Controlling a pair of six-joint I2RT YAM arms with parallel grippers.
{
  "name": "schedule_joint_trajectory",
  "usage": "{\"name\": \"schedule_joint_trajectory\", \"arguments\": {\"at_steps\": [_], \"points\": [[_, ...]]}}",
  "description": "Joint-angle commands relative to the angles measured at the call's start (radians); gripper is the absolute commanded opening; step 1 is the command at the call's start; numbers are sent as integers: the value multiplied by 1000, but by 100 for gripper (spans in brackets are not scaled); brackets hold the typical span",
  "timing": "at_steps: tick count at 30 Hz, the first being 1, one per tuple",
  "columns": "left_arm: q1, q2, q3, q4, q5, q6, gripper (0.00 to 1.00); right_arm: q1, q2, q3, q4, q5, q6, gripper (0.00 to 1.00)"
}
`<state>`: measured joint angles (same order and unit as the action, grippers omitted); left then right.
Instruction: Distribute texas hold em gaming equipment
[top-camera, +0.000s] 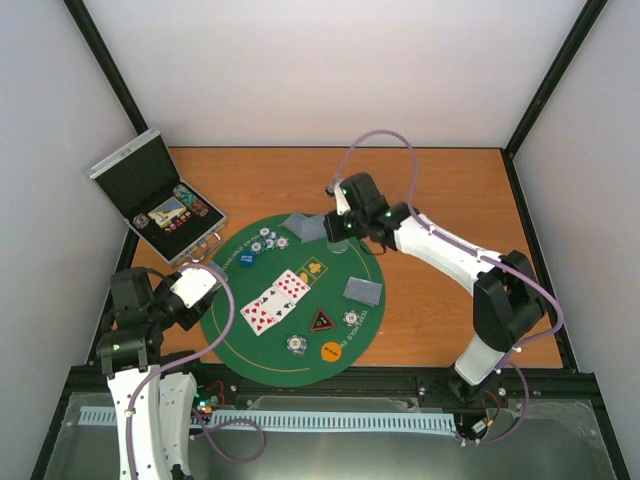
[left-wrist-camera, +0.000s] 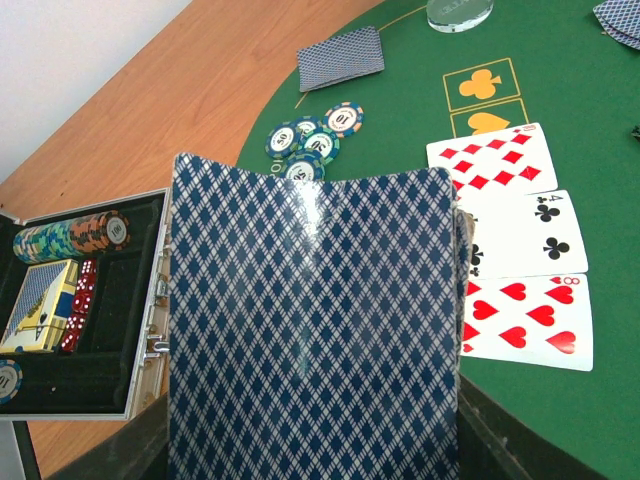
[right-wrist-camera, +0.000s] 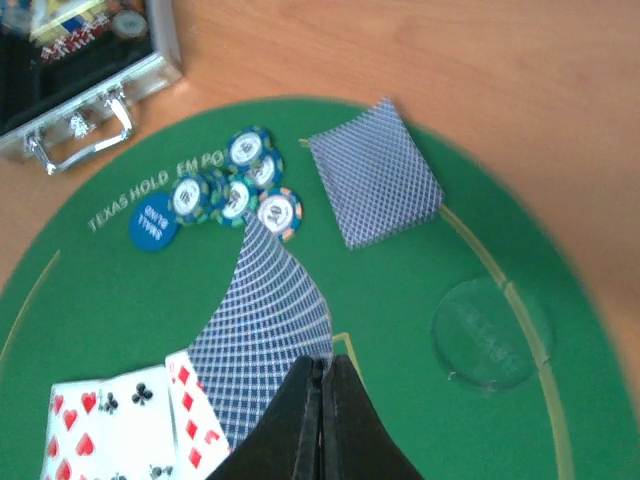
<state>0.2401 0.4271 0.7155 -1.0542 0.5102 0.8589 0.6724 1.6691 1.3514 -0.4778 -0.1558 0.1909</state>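
My left gripper (top-camera: 197, 287) is at the mat's left edge, holding a deck of blue-backed playing cards (left-wrist-camera: 310, 320), which fills the left wrist view between the jaws. My right gripper (right-wrist-camera: 322, 375) hovers over the far part of the mat (top-camera: 345, 235), shut on a single bent blue-backed card (right-wrist-camera: 265, 320). Three face-up cards (top-camera: 275, 300) lie mid-mat. A cluster of chips (right-wrist-camera: 235, 190), a blue disc (right-wrist-camera: 153, 222) and a card pile (right-wrist-camera: 375, 185) lie at the far side, with a clear disc (right-wrist-camera: 490, 330) nearby. A black triangle marker (top-camera: 322, 321), an orange disc (top-camera: 331, 351) and two small groups of chips (top-camera: 297, 344) lie near the front.
The round green felt mat (top-camera: 230, 335) lies on an orange table. An open silver case (top-camera: 160, 195) with chips, dice and a card box stands at the far left, close to the mat. Another card pile (top-camera: 363, 291) lies at the mat's right.
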Motion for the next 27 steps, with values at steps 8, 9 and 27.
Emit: {"name": "schedule_joint_trajectory", "arguments": {"at_steps": [8,9,27], "points": [[-1,-7,13,18,26,19,51,158,-80,-399,513,290,935,3],[-1,-9,13,18,25,17,51,173,-76,-399,497,327,977,3],[0,-11,12,19,24,17,51,213,162,-314,265,274,1333,3]]}}
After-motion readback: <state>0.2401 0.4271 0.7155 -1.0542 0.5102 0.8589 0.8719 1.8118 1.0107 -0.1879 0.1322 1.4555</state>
